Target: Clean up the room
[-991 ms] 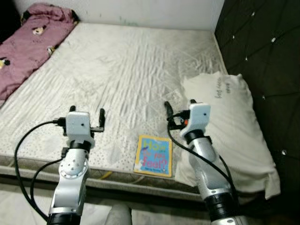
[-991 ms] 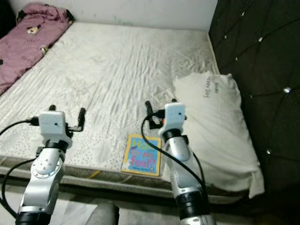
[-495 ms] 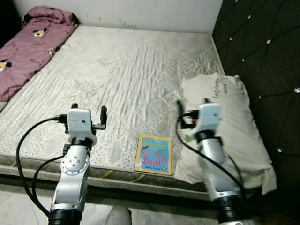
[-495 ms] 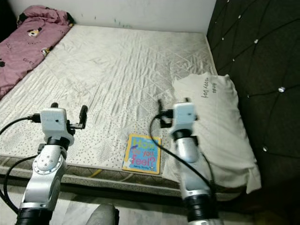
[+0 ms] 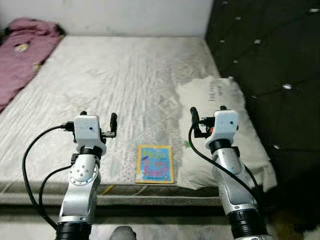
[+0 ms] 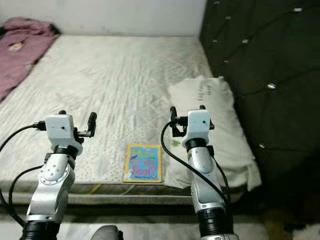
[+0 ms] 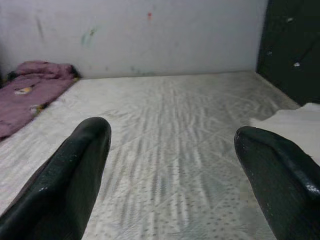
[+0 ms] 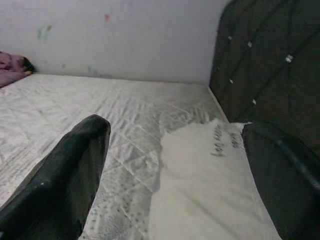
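Both pincers wide, empty: left pincer (image 5: 98, 124), right pincer (image 5: 206, 119) over white quilted mattress (image 5: 125, 85). Yellow-blue picture book (image 5: 155, 164) at 6 o'clock edge; white pillow (image 5: 220, 100) at 3 o'clock.

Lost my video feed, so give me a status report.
Left gripper and right gripper open, raised over the mattress. Book flat at the near edge, beside the pillow. Nothing in the way.

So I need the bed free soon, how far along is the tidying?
Nothing looks put away yet. Both the left gripper and right gripper hover open above the mattress, holding nothing. Left to do: the book at the near edge, the pillow by the headboard, and the pink blanket.
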